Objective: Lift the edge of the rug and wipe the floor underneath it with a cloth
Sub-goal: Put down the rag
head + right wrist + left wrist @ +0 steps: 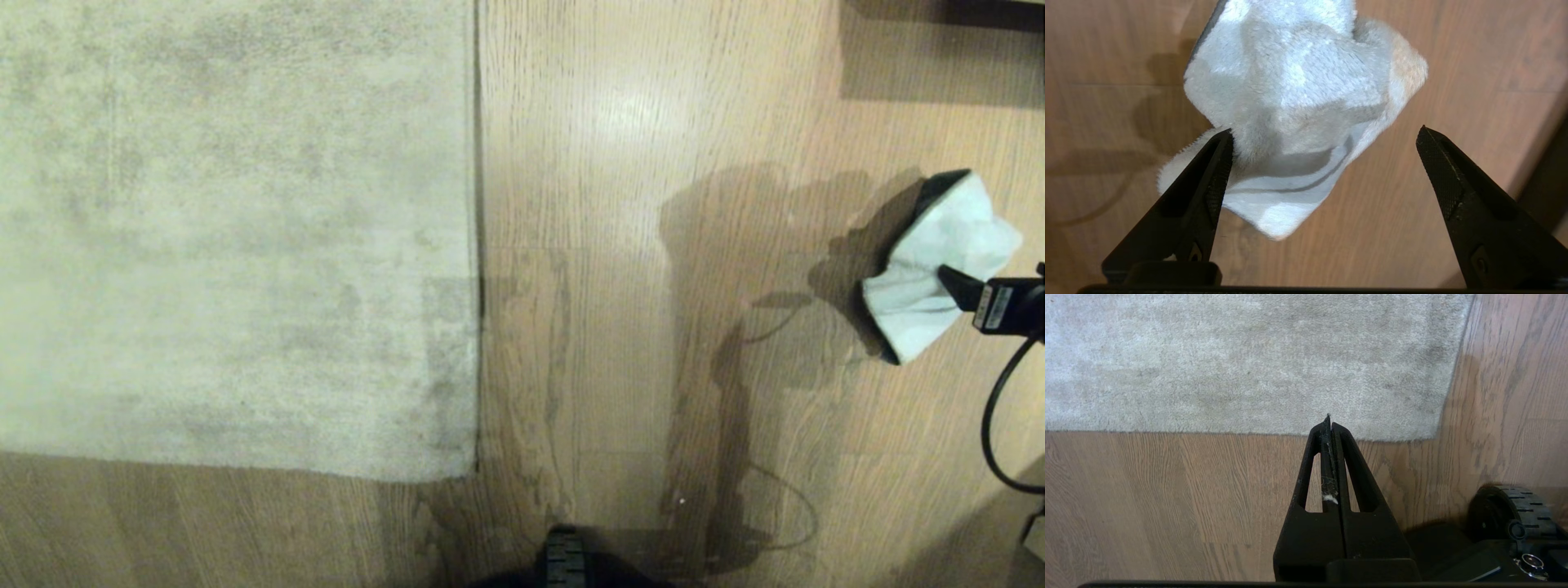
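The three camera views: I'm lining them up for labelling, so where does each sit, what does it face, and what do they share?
Head view: on the robot's head, looking down at the rug edge, the floor and the cloth; the right pincer shows.
Left wrist view: behind the shut left pincer, facing the rug corner; a base wheel shows.
Right wrist view: behind the open right pincer, facing the cloth.
Shared: the head and left wrist views both show the rug corner; head and right wrist, the cloth.

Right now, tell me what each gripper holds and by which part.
Nothing is held. The right gripper stands open over the cloth on the floor, one finger against its folds. The left gripper is shut, empty.
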`<state>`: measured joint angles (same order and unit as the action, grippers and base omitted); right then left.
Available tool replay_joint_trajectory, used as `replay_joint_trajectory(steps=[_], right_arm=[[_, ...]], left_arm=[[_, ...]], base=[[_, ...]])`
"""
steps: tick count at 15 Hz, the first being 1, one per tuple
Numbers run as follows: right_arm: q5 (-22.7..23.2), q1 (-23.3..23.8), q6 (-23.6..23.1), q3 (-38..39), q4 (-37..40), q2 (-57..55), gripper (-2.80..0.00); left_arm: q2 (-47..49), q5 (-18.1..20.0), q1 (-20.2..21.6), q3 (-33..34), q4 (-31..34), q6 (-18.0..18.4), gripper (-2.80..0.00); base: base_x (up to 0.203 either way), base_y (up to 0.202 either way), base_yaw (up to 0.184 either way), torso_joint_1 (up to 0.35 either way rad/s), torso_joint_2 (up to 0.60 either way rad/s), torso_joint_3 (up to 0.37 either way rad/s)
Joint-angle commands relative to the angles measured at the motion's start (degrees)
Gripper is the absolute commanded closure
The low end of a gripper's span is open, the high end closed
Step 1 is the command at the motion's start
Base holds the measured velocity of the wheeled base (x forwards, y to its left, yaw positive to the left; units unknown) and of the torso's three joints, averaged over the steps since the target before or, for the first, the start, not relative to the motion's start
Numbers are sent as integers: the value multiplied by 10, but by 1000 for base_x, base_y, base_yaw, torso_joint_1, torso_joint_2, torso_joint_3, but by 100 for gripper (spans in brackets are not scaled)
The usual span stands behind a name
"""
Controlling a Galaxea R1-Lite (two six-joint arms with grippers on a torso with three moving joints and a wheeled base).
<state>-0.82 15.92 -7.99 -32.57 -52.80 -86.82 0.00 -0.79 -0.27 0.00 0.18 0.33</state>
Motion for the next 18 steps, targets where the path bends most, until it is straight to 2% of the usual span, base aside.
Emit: replay_joint_trajectory(steps=[1,3,18], right_arm=[[14,29,0,-4,-4,8,-280],[16,73,-1,-15,-11,-5,-280],[19,82,-18,-19,-3,52,-280]], left_arm=[[0,-1,0,0,0,0,0],[0,-1,0,0,0,0,0],[0,0,0,0,0,0,0]], base=[[0,0,0,0,0,0],[0,0,0,0,0,0],[0,0,0,0,0,0]])
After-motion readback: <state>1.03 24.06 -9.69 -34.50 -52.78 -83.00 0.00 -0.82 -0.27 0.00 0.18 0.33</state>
